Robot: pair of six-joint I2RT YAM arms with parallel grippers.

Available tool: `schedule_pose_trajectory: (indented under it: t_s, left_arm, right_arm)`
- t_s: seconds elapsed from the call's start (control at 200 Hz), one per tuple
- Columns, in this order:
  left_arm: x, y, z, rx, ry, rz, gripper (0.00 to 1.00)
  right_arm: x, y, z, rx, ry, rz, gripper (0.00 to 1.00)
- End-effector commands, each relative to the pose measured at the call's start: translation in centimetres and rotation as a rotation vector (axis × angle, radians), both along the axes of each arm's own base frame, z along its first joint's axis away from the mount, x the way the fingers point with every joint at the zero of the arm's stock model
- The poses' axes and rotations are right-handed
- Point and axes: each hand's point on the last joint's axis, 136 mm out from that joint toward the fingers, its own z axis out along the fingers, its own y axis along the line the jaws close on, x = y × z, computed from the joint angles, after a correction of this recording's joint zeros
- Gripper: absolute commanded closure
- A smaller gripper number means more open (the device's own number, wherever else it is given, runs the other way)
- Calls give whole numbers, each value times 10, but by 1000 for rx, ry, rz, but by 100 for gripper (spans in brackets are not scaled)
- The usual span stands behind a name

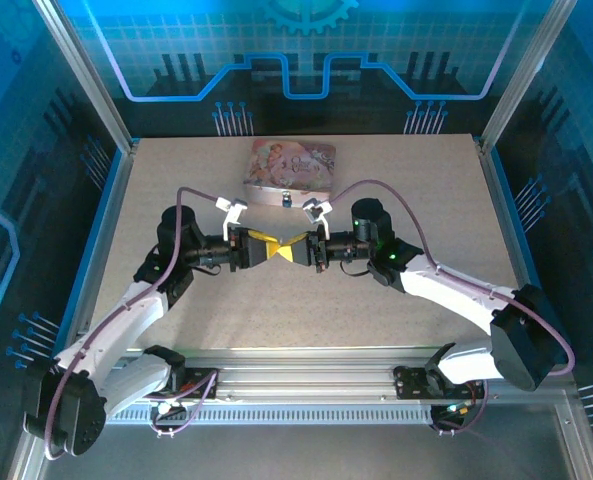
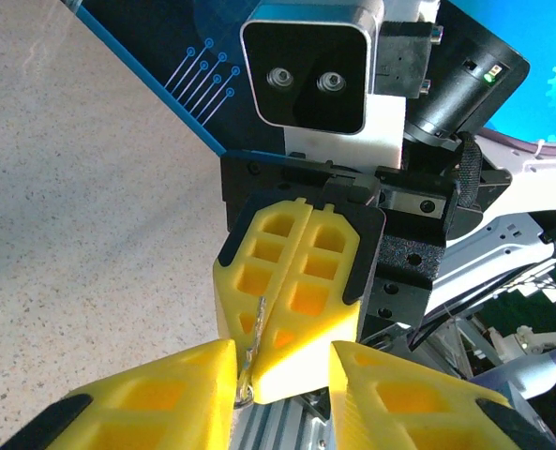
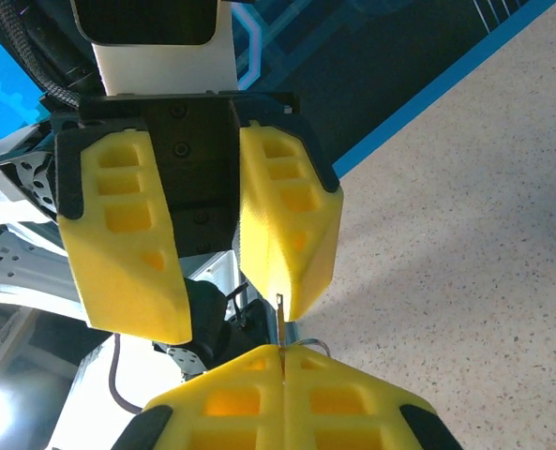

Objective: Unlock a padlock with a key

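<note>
Speckled beige tabletop [image 1: 176, 165] holds one pink tin box [image 1: 291, 165]. Two yellow-fingered grippers meet: right gripper [image 3: 284, 356] pinches one thin metal key [image 3: 281, 314]; left gripper [image 2: 282, 361] stands with jaws apart.

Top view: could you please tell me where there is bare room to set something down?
Free: the far corners either side of the pink tin, and the near strip between the left arm and right arm. Crowded: the centre, where the left tool and the right tool, pinching the key, meet.

Thin metal key [image 3: 280, 314] upright in the closed right gripper [image 3: 283, 361]; tiny bluish padlock [image 1: 288, 196] against the pink tin [image 1: 289, 163].
</note>
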Motion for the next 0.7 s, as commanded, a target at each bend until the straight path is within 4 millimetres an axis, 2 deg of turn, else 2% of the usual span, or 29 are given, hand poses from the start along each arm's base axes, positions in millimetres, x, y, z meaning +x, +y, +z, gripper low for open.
schedule_pose_trajectory:
  t_s: [0.0, 0.2, 0.4, 0.54, 0.695]
  left_arm:
    - [0, 3, -8, 19, 1, 9, 64]
    - [-1, 3, -12, 22, 7, 3, 65]
    - [0, 1, -12, 14, 8, -9, 73]
    - [0, 0, -9, 4, 2, -16, 82]
    - [-1, -1, -9, -2, 4, -25, 96]
  right_arm:
    - [1, -4, 13, 33, -31, -12, 100]
    - [1, -4, 16, 43, -31, -7, 100]
    - [-1, -3, 15, 47, -23, 6, 100]
    - [-3, -1, 14, 47, -15, 20, 100]
    - [-4, 0, 15, 51, -18, 23, 100]
